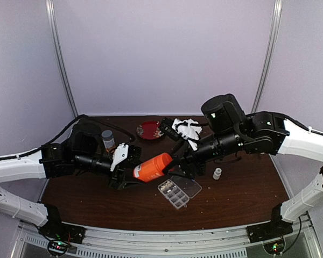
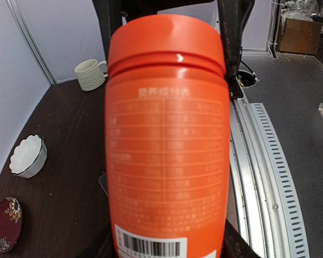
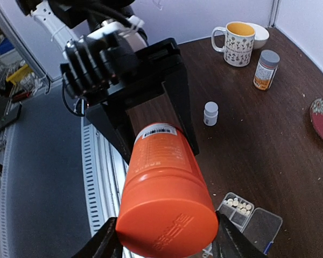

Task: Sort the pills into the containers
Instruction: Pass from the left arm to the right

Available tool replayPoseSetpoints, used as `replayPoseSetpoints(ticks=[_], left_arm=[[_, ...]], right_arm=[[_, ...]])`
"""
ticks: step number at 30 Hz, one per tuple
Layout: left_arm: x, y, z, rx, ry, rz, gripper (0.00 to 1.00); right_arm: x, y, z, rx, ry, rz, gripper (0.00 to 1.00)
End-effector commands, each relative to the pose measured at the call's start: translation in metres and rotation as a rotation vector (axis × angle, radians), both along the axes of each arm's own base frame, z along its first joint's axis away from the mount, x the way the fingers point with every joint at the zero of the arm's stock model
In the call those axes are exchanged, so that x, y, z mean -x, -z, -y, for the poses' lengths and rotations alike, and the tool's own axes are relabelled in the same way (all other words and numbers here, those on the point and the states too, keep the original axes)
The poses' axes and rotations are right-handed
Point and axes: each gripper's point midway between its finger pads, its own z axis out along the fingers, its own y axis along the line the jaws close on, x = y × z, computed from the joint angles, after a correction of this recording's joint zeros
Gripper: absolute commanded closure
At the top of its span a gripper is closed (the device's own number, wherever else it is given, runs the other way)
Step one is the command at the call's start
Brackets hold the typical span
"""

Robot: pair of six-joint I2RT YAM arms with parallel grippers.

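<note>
- We see the left pincer (image 3: pixel 159 150) clenched on the base end of an orange bottle (image 1: pixel 152 167), with one finger on each side near the barcode label.
- The bottle hangs above the middle of the desk (image 1: pixel 242 204). It lies tilted, with its cap (image 3: pixel 167 215) end higher and turned toward the right arm.
- The right pincer (image 3: pixel 166 236) grasps that cap, its fingers (image 3: pixel 103 243) pressed against opposite sides of it.
- The box (image 1: pixel 174 194) lies flat on the desk just under the bottle, between the middle and the near edge. Its clear lid (image 1: pixel 188 185) is swung open and rests on the desk beside it.
- Whitish pills (image 3: pixel 238 203) sit in both cells at one end of the box. We cannot tell what the other cells hold.
- A white vial (image 1: pixel 217 173) stands upright to the right of the box, apart from it.
- A red plate (image 1: pixel 149 130) lies at the far edge near the middle, and a white scalloped bowl (image 1: pixel 185 129) sits just to its right.
- An amber bottle (image 1: pixel 108 140) with a grey cap stands upright toward the far left corner, behind the left arm.
- In the right wrist view we see a patterned mug (image 3: pixel 234 43) near the amber bottle.
- In the left wrist view we see a cream mug (image 2: pixel 90 73) by the far edge, beyond the bowl.
</note>
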Motion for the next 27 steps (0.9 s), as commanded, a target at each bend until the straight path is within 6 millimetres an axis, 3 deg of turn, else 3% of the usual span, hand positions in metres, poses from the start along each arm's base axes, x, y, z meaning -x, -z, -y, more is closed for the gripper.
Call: replayPoseSetpoints(ticks=[1, 7, 12, 16, 17, 18, 19, 25, 27], left_arm=[[-0.028, -0.037, 0.009, 0.085, -0.084, 0.190, 1.00], [-0.032, -0.038, 0.011, 0.092, -0.100, 0.200, 1.00], [-0.036, -0.042, 0.008, 0.156, -0.156, 0.177, 0.49], [-0.040, -0.039, -0.001, 0.168, -0.208, 0.178, 0.36], [-0.043, -0.038, -0.005, 0.166, -0.237, 0.180, 0.27], [-0.046, -0.038, -0.008, 0.170, -0.263, 0.182, 0.07], [-0.049, -0.039, -0.012, 0.174, -0.292, 0.182, 0.03], [-0.060, -0.042, -0.034, 0.228, -0.436, 0.158, 0.03], [-0.079, -0.041, -0.051, 0.233, -0.593, 0.115, 0.02]], right_arm=[[-0.010, 0.000, -0.011, -0.129, 0.292, -0.388, 0.83], [-0.016, 0.004, -0.004, -0.149, 0.356, -0.403, 0.86], [-0.030, 0.016, 0.017, -0.042, 0.406, -0.315, 0.84], [-0.046, 0.026, 0.045, 0.024, 0.461, -0.278, 0.84], [-0.049, 0.028, 0.052, 0.033, 0.473, -0.271, 0.84], [-0.053, 0.029, 0.059, 0.043, 0.488, -0.265, 0.83], [-0.058, 0.032, 0.066, 0.055, 0.506, -0.256, 0.83], [-0.100, 0.046, 0.117, 0.133, 0.651, -0.200, 0.83], [-0.117, 0.057, 0.140, 0.232, 0.724, -0.160, 0.83]])
